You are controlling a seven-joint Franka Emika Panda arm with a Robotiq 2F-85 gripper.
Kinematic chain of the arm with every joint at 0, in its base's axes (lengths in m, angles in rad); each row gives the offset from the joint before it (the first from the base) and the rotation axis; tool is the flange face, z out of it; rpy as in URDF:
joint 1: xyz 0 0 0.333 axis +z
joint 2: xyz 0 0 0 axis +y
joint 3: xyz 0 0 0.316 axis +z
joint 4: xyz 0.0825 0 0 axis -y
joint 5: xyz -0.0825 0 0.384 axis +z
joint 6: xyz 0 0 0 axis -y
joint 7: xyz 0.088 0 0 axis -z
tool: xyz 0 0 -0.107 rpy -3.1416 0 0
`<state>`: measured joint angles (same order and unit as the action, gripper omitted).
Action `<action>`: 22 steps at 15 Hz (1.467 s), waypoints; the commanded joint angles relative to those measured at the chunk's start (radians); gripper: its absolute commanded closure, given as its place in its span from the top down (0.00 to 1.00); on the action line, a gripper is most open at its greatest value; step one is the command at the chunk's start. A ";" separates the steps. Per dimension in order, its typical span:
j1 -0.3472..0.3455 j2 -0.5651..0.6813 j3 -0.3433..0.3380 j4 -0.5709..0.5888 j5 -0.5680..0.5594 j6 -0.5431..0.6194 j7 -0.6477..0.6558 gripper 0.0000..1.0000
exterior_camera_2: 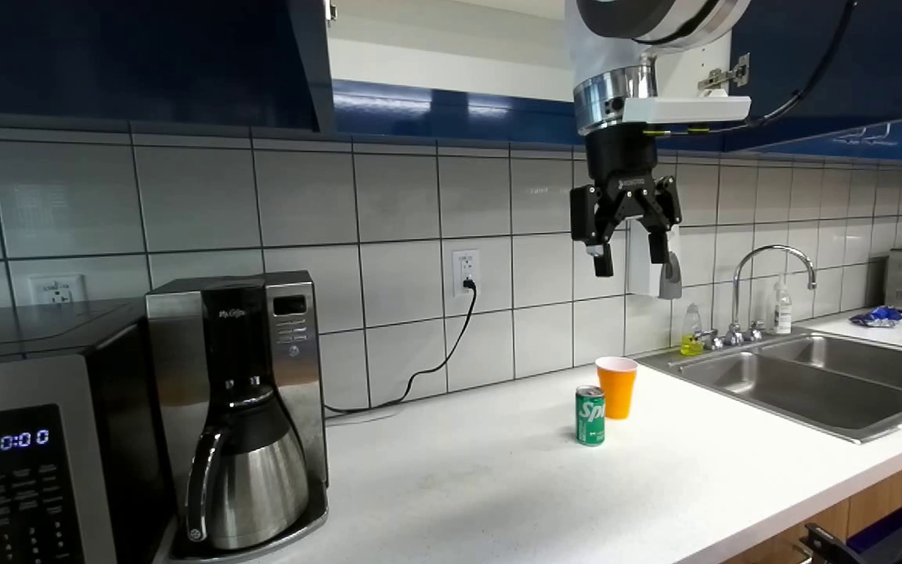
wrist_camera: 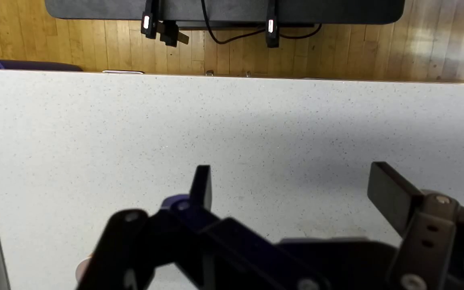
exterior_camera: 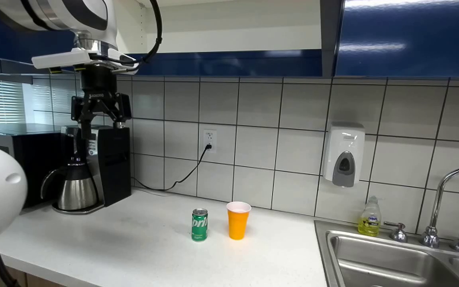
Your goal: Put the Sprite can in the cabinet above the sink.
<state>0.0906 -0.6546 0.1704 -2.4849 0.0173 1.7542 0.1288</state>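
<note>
Can [exterior_camera: 199, 225]: upright on the white counter [exterior_camera: 142, 247], lower middle of the frame in an exterior view.
Gripper [exterior_camera_2: 631, 260]: I point it downward in mid-air, right of centre in the upper half of an exterior view; well apart from the can.
Fingers [wrist_camera: 202, 185]: I have them spread; in the wrist view one tip is near the middle, one at the right, with speckled counter showing between.
Cup [exterior_camera: 238, 221]: orange, upright, just right of the can in an exterior view, a gap separating the two.
Cabinet [exterior_camera: 225, 63]: top of the frame in both exterior views; its pale interior is exposed above a dark blue rail.
Sink [exterior_camera: 326, 251]: lower right in an exterior view; its steel edge also runs down the lower left of the wrist view.
Tap [exterior_camera: 437, 199]: curved, chrome, rising from the back of the sink.
Soap [exterior_camera: 369, 223]: yellow bottle, at the back of the sink, left of the tap.
Dispenser [exterior_camera: 345, 153]: white, fixed to the tiles [exterior_camera: 257, 143] above and left of the soap.
Outlet [exterior_camera: 209, 138]: middle of the frame in an exterior view; a black cord [exterior_camera: 178, 181] is plugged in.
Coffee maker [exterior_camera_2: 294, 392]: lower left of an exterior view; a steel carafe [exterior_camera_2: 259, 486] stands in it.
</note>
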 commanded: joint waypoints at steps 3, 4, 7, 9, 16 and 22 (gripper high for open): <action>0.007 0.001 -0.006 0.002 -0.004 -0.002 0.004 1.00; 0.007 0.001 -0.006 0.002 -0.004 -0.002 0.004 1.00; 0.007 0.001 -0.006 0.002 -0.004 -0.002 0.004 1.00; 0.005 0.004 -0.004 0.000 -0.008 0.004 0.007 1.00; -0.015 0.032 -0.017 -0.031 -0.029 0.045 0.017 1.00; -0.050 0.073 -0.040 -0.069 -0.082 0.138 0.028 1.00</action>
<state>0.0641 -0.6051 0.1368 -2.5386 -0.0312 1.8373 0.1320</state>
